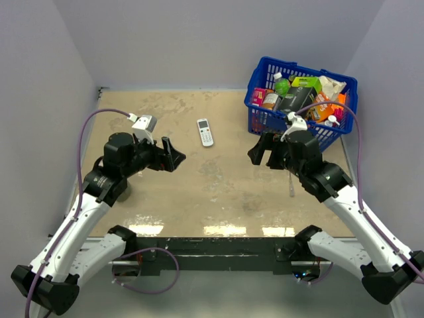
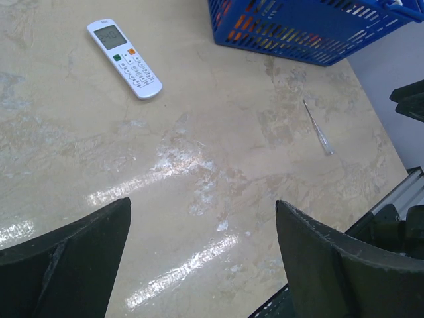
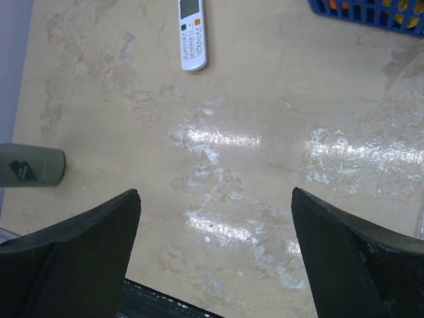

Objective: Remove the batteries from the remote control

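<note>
The white remote control [image 1: 205, 132] lies flat on the beige table, screen and buttons face up, near the far middle. It also shows in the left wrist view [image 2: 124, 57] and the right wrist view [image 3: 191, 34]. Its battery bay faces down and is hidden, so the batteries are not in view. My left gripper [image 1: 174, 156] hovers open and empty to the near left of the remote. My right gripper [image 1: 261, 152] hovers open and empty to its near right. In both wrist views the jaws [image 2: 202, 205] [image 3: 215, 193] stand wide apart over bare table.
A blue basket [image 1: 291, 122] full of packets and bottles stands at the far right, also in the left wrist view [image 2: 311, 33]. A thin screwdriver [image 2: 318, 127] lies on the table by my right arm. A grey cylinder [image 3: 30, 165] lies at the table's left side.
</note>
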Controlling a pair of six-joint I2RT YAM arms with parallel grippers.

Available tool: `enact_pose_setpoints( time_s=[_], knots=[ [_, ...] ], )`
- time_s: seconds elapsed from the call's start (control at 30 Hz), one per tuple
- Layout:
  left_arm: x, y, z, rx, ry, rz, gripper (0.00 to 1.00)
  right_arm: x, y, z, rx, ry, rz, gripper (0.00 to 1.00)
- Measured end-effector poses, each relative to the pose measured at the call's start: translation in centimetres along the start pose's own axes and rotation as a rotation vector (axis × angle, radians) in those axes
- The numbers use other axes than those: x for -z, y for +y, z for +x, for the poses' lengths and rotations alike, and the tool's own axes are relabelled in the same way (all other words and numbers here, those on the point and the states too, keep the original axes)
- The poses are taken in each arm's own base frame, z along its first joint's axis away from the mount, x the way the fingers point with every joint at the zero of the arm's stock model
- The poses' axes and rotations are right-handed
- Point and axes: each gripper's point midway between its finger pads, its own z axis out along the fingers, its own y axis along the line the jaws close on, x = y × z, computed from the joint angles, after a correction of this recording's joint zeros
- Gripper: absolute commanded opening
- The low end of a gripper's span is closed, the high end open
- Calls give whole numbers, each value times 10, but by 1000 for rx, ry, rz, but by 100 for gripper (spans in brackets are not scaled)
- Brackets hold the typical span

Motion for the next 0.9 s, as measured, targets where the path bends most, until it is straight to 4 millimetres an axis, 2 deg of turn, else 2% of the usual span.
enact_pose_setpoints(
  time_s=[0.37, 0.43, 0.57, 0.67, 0.73, 0.8, 0.9],
  knots=[
    [-1, 10, -3, -3, -11, -58, 93, 0, 0, -5, -6, -23, 6, 97],
    [1, 13, -4, -14, -17, -77, 93, -2, 8, -9, -1, -38, -38, 93],
    [9, 15, -9, -59, -46, -90, 94, -14, 26, -20, -12, -86, -108, 92],
    [20, 11, -14, -104, -101, -68, 94, -46, 47, -16, 27, -75, -121, 93],
    [28, 8, -13, -130, -144, -45, 94, -78, 67, -4, 86, -34, -109, 93],
    [32, 8, -7, -149, -176, -26, 94, -118, 82, 11, 150, 11, -68, 93],
    [37, 10, 2, -160, -209, -13, 94, -168, 91, 36, 231, 61, -8, 92]
  ],
)
